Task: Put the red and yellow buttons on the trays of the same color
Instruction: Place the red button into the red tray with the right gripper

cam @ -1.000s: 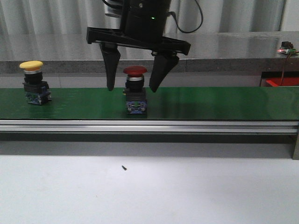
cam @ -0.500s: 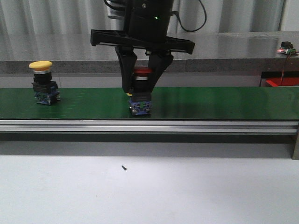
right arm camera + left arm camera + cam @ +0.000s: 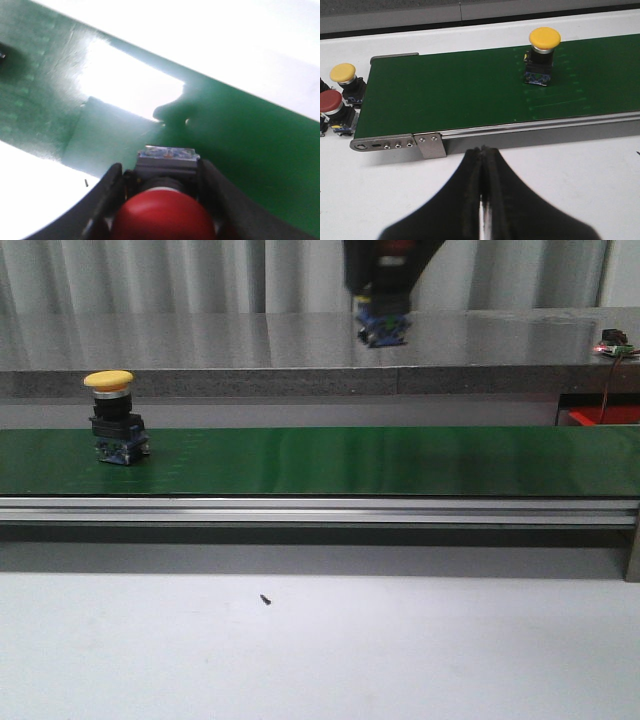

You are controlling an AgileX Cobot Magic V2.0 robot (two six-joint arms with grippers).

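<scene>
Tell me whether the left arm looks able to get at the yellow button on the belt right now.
Probably yes. The yellow button stands alone and upright on the green belt, nothing beside or above it, and the right gripper is lifted away holding the red button. The left gripper is shut, so it must open first.

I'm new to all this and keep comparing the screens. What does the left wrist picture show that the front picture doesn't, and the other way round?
Only the left wrist view shows the closed left gripper and two spare buttons off the belt's end, a red one and a yellow one. Only the front view shows the right gripper lifted high, carrying the red button, plus a small dark speck on the table. Both show the green belt with the yellow button standing on it.
</scene>
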